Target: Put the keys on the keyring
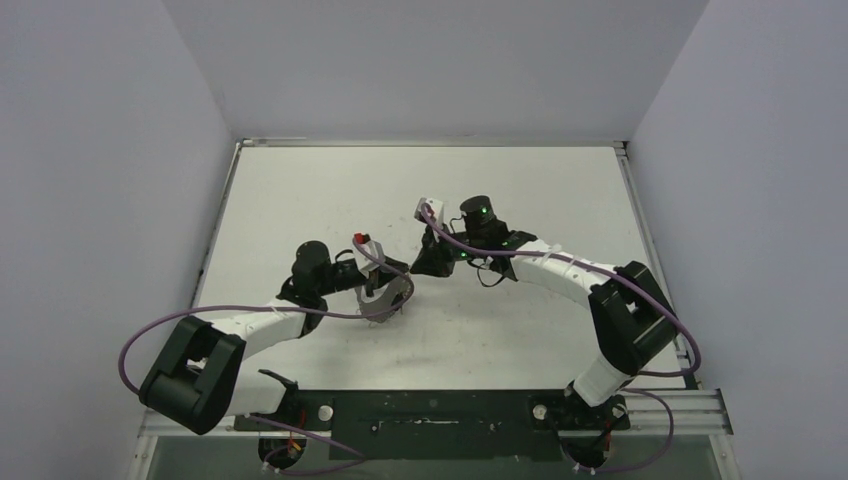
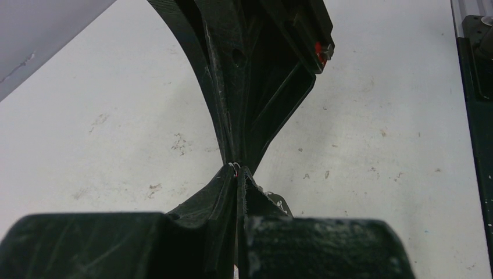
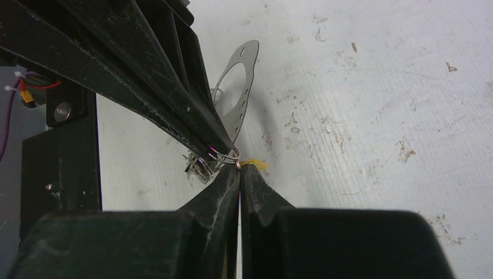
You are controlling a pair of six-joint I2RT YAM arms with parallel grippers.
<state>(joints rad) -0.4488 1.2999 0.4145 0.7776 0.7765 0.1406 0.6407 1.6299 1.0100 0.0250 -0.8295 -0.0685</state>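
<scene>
Nearest the right wrist camera, the right claw (image 3: 239,170) is closed tip to tip. A scrap of yellow, the yellow-headed key (image 3: 256,165), pokes out just beside its right fingertip, so it seems to have the key pinched by the head. The key's blade is hidden.

Meeting it from the far left is the left claw (image 3: 224,150), also closed tight. It grips the keyring (image 3: 246,100) at its lower end, where a small wire ring (image 3: 224,156) sits right at the two sets of tips. Both claws hang tip against tip above the middle of the bench (image 3: 378,116).

The main risk, as I judge it, lies in how little either claw holds. The key is tiny and caught only at the very tips, so a slight twist or push against the ring could flick it out onto the bench. If the claws pull apart unevenly, the thin ring may bend or slip from the left grip. The fingers also hide the joint itself, so a missed threading would be hard to spot.

From here the keyring looks like a thin, flat, silvery loop with a large oval opening and a row of small holes along its edge. It stands upright behind the left claw. A small silvery cluster (image 3: 197,167) hangs below the left tips. I cannot pick out the black-headed key.
</scene>
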